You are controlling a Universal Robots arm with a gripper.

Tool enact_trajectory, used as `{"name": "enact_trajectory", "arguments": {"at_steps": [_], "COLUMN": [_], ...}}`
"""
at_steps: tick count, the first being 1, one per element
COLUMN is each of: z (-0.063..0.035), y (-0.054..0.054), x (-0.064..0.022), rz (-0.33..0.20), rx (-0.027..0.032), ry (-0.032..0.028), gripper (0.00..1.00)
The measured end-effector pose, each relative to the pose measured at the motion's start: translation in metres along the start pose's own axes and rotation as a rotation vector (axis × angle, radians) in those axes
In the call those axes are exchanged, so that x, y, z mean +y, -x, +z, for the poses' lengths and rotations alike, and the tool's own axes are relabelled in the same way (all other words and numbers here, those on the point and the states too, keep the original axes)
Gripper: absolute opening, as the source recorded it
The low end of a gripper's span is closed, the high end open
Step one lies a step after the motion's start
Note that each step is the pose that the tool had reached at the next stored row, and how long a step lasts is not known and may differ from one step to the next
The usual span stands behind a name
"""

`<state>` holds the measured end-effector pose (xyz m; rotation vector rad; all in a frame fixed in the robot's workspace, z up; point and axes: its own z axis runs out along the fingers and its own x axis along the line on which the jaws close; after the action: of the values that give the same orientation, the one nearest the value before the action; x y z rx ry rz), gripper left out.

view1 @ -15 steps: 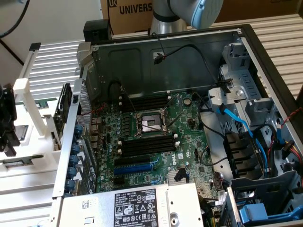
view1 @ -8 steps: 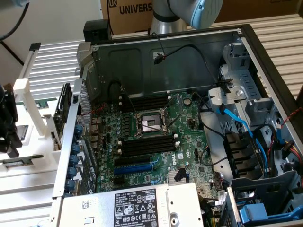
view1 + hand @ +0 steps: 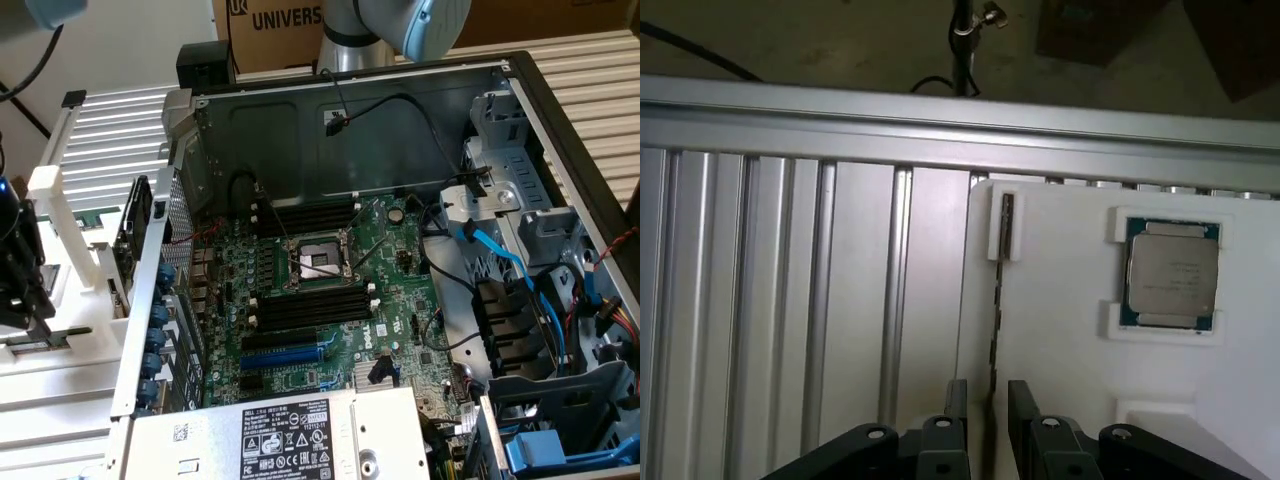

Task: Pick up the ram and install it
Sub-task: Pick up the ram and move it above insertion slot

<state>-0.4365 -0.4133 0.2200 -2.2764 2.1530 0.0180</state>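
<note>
Our gripper [image 3: 988, 420] straddles the ram [image 3: 996, 310], which stands on edge in its white holder [image 3: 1060, 330] beside the processor chip [image 3: 1172, 272]. The fingers are spread, not clamping. We should centre on the thin board and close squarely before lifting.

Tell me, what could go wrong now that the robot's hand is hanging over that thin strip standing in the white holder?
The hand sits astride the ram, which stands on edge in a narrow slot of the white holder. If it is slightly off line, a finger might land on the strip's edge or the holder. A crooked grip could tilt the strip. The processor chip lies loose nearby, and a bump to the holder might shift it.
</note>
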Motion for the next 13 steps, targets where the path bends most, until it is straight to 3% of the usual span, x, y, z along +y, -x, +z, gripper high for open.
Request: {"name": "enact_trajectory", "arguments": {"at_steps": [9,13], "z": [0.0077,0.0085], "y": [-0.0002,-0.0003], "x": [-0.0002,-0.0014], "rz": [-0.012,-0.026], "rx": [-0.0013,-0.0147], "ry": [0.0,-0.0003], "gripper": [0.3,0.3]}}
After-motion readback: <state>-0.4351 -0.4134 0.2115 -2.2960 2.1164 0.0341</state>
